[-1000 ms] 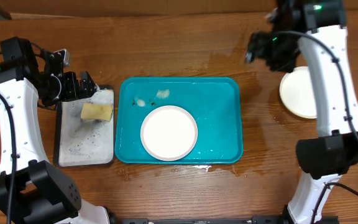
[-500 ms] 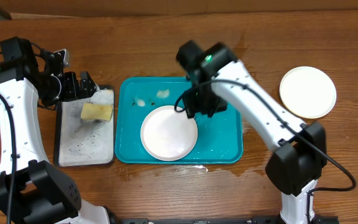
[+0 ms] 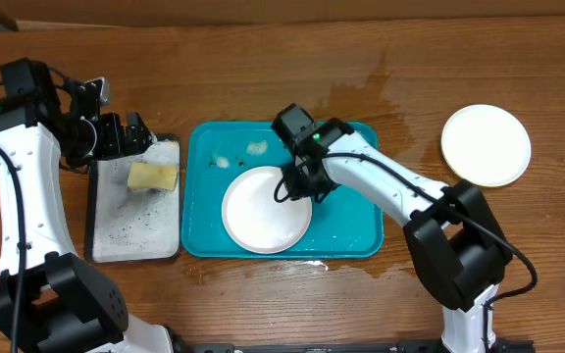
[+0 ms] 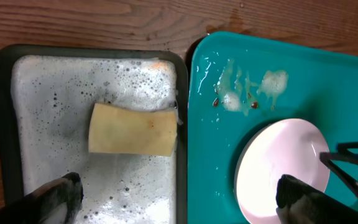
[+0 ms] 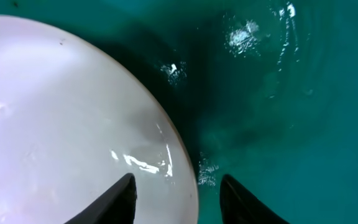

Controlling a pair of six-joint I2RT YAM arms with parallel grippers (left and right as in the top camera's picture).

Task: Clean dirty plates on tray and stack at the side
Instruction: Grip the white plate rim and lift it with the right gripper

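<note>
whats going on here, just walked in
The right gripper is down at the edge of the white plate in the teal tray, its jaws apart on either side of the rim, not clamped. The left gripper hangs open over the sponge in the soapy tray. A second plate lies on the table off to the right.
</note>
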